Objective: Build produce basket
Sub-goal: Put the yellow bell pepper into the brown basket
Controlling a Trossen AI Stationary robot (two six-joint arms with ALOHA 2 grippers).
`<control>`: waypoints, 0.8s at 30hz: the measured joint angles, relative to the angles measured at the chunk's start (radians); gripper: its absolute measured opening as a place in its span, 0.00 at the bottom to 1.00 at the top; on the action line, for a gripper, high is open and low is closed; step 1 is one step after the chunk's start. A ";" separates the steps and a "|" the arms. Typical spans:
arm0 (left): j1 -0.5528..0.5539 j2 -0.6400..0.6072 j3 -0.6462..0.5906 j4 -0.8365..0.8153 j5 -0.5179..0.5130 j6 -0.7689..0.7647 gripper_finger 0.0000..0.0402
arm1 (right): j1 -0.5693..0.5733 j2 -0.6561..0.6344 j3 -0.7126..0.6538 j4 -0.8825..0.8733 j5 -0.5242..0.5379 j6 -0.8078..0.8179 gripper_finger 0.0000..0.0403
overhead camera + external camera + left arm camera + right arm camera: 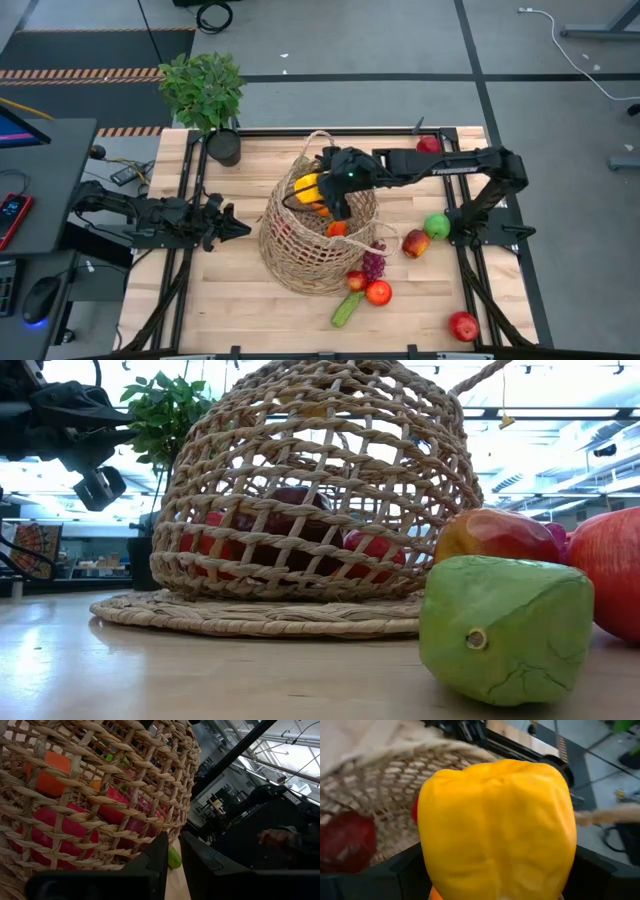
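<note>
The right gripper (318, 190) clamps the yellow pepper (495, 827) over the basket (290, 255), which sits mid-table. The left gripper (232, 226) waits at the basket's nine o'clock, fingers nearly together, empty. More produce (378, 292) lies at its four o'clock.

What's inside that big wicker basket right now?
Through the basket weave, red produce and something orange show. The right gripper holds a yellow pepper over it. The rest is covered.
</note>
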 joint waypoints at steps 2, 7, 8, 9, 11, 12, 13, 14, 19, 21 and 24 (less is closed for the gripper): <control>0.000 0.000 0.000 0.000 0.000 0.000 0.14 | -0.012 0.021 0.011 -0.001 -0.032 -0.003 0.86; 0.000 0.000 0.000 0.000 0.000 0.000 0.16 | -0.026 0.068 0.012 -0.043 -0.042 -0.024 0.86; 0.000 0.000 0.000 0.000 0.000 0.000 0.16 | -0.026 0.078 0.012 -0.054 -0.050 -0.023 0.86; 0.000 0.000 0.000 0.000 0.000 0.000 0.16 | -0.026 0.086 0.012 -0.064 -0.061 -0.023 0.86; 0.000 0.000 0.000 0.000 0.000 0.000 0.15 | -0.022 0.105 0.012 -0.084 -0.087 -0.023 0.86; 0.000 0.000 0.000 0.000 0.000 0.000 0.15 | -0.019 0.114 0.012 -0.088 -0.099 -0.022 0.86; 0.000 0.000 0.000 0.000 0.000 0.000 0.15 | -0.014 0.123 0.012 -0.088 -0.108 -0.022 0.86; 0.000 0.000 0.000 0.000 0.000 0.000 0.15 | -0.010 0.132 0.012 -0.088 -0.113 -0.017 0.86; 0.000 0.000 0.000 0.000 0.000 0.000 0.15 | 0.004 0.188 0.012 -0.089 -0.115 -0.015 0.86; 0.000 0.000 0.000 0.000 0.000 0.000 0.15 | 0.007 0.207 0.012 -0.090 -0.114 -0.012 0.86; 0.000 0.000 0.000 0.000 0.000 0.000 0.16 | 0.010 0.228 0.012 -0.098 -0.114 0.022 0.86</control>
